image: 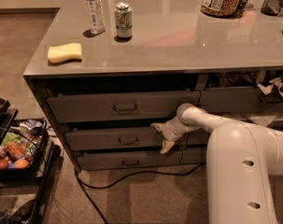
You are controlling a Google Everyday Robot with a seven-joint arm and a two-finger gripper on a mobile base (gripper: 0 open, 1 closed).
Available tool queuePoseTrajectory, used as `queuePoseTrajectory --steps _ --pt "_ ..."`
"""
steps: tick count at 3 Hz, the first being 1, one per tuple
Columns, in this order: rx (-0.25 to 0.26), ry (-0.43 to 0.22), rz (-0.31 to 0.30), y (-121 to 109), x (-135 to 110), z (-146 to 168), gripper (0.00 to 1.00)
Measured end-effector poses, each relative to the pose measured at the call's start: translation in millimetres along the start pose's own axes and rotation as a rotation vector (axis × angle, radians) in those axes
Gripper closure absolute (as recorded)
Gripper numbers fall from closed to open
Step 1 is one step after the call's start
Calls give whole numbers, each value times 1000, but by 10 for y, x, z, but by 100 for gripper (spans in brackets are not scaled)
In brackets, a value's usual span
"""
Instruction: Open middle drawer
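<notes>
Camera view: gripper [162,136] sits at the right end of the middle drawer [114,139], jaws spread across its front, likely to pull.

Our thick white arm [241,171] fills the lower right of the view. From it our slimmer forearm [206,120] reaches left to a rounded wrist [184,113], which bends down and to the left. Our gripper [158,137] sits near the middle of the view. Its two pale fingers [165,146] are spread apart, one pointing up-left and one down.
</notes>
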State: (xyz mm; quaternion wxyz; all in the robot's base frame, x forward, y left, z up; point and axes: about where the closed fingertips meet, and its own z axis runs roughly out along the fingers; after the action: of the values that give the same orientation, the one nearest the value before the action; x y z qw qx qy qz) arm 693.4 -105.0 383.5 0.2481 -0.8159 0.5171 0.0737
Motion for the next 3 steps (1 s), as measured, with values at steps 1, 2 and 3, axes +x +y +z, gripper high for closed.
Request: queuePoseTrajectory --steps 1,2,3 --pt "0 0 0 -13 -3 -20 28" --pt "-2 -1 1 -24 -25 -54 44" --pt "-98 -18 59 267 -134 -18 46"
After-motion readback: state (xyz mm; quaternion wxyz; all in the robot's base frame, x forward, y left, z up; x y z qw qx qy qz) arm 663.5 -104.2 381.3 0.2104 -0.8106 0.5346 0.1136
